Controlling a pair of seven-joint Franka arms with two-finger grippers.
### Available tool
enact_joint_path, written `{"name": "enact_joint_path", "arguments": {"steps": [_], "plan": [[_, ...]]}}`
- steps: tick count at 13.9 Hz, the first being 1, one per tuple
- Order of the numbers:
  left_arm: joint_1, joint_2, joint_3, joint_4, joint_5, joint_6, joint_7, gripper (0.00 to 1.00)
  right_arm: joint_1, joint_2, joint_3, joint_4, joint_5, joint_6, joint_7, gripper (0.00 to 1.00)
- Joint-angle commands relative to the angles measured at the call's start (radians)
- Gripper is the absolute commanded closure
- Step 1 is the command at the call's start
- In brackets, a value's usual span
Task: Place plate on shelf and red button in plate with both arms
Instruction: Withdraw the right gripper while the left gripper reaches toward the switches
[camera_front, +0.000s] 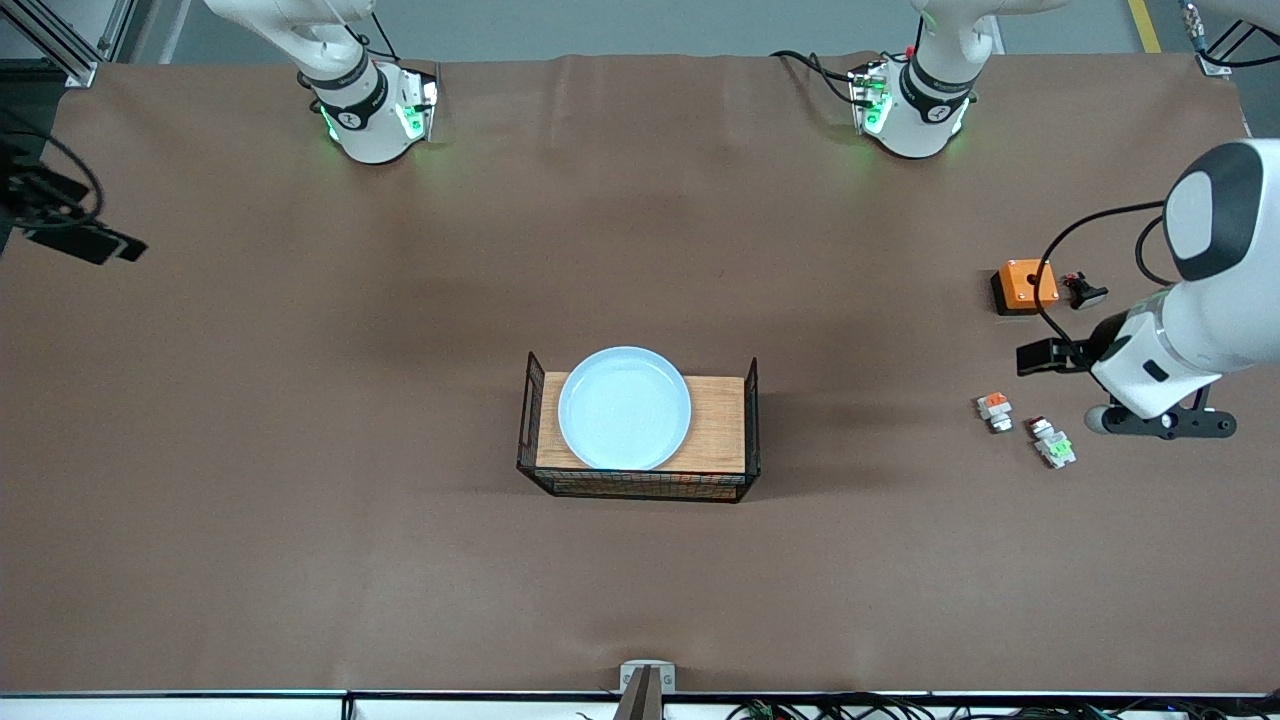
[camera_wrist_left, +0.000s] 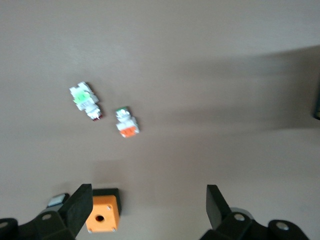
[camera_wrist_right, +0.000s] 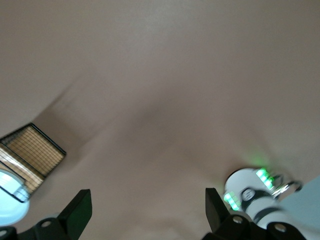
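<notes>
In the middle of the brown table, the round pale blue plate (camera_front: 624, 407) rests on a wooden board inside a black wire basket (camera_front: 527, 420), its rim overhanging the board's edges. Well apart from it, toward the left arm's end of the table, the red button (camera_front: 1051, 442), a small white-grey piece with a bright green block and a dark red cap, lies on the cloth. Just beside it sits a similar small white piece with an orange-red block (camera_front: 994, 410). Farther from the front camera stand a small orange box (camera_front: 1025, 285) and a small black button with a pale flat head (camera_front: 1084, 291). The left gripper (camera_wrist_left: 146, 210) hovers over the table near these parts, jaws wide apart and empty. The right gripper (camera_wrist_right: 147, 212) hangs over bare cloth, jaws likewise spread, holding nothing.
</notes>
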Motion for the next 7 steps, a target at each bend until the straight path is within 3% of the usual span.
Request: {"name": "enact_joint_path", "arguments": {"steps": [1,7], "plan": [[0.068,0.038,0.000,-0.051,0.029,0.123,0.045,0.00,-0.095,-0.024,0.021,-0.068,-0.006,0.056,-0.192,0.00],[0.194,0.210,0.000,-0.056,0.068,0.361,0.109,0.00,-0.100,-0.019,0.027,-0.107,-0.066,0.216,-0.336,0.00]]}}
